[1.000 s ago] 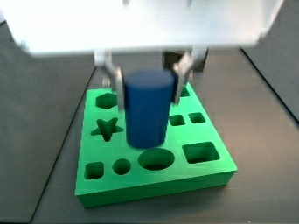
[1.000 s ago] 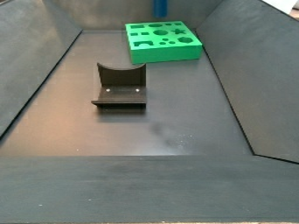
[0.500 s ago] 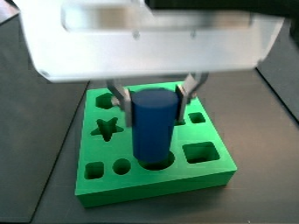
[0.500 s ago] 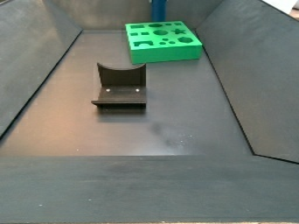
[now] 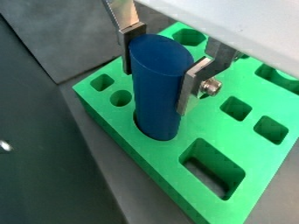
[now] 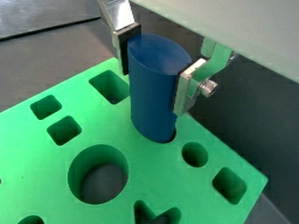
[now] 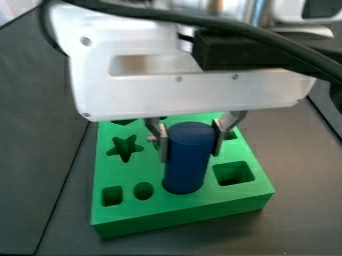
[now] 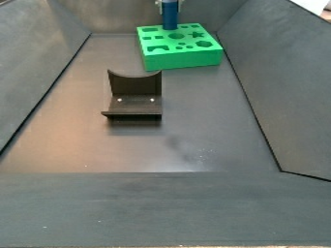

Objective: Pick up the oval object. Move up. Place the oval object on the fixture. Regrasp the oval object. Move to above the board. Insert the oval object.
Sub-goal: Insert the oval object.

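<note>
My gripper (image 5: 162,63) (image 6: 156,61) (image 7: 190,131) is shut on the blue oval object (image 5: 158,83) (image 6: 153,83) (image 7: 187,157), which stands upright between the silver fingers (image 5: 197,80). The peg's lower end sits in a cut-out of the green board (image 5: 176,171) (image 6: 70,162) (image 7: 181,205). In a side view the oval object (image 8: 168,12) shows upright over the far edge of the board (image 8: 179,46). The dark fixture (image 8: 132,95) stands alone on the floor, well apart from the gripper.
The board carries star, round and square holes (image 7: 123,148) around the peg. Dark sloping walls (image 8: 258,87) enclose the bin floor (image 8: 155,145). The white gripper body (image 7: 187,75) hides the back edge of the board.
The gripper has come down with the oval object, whose lower end now sits lower, in a board hole. The peg has come lower over the board in the far side view.
</note>
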Tool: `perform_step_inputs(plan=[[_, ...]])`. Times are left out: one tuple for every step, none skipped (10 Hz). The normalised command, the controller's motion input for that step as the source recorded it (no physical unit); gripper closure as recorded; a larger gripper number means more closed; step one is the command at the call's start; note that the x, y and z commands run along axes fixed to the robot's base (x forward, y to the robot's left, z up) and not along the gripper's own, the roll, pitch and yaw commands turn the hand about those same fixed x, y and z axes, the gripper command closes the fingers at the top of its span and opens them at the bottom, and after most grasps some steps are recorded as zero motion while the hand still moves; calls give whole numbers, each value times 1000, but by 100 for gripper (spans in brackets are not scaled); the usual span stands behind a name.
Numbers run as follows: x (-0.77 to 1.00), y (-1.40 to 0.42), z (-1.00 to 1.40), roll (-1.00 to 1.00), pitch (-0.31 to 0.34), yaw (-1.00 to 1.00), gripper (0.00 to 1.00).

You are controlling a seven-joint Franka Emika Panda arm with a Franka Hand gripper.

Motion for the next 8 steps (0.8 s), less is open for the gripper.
perform_step_inputs(plan=[[323, -3, -340, 61, 0, 0, 100], [166, -3, -429, 91, -23, 0, 100], [0, -11, -523, 137, -77, 0, 100], [-66, -29, -620, 201, -104, 0, 100], [-117, 0, -397, 153, -113, 0, 100], [51, 0, 0, 21, 70, 0, 100], [0, 0, 0, 0, 4, 0, 100], [0, 0, 0, 0, 0, 0, 100]])
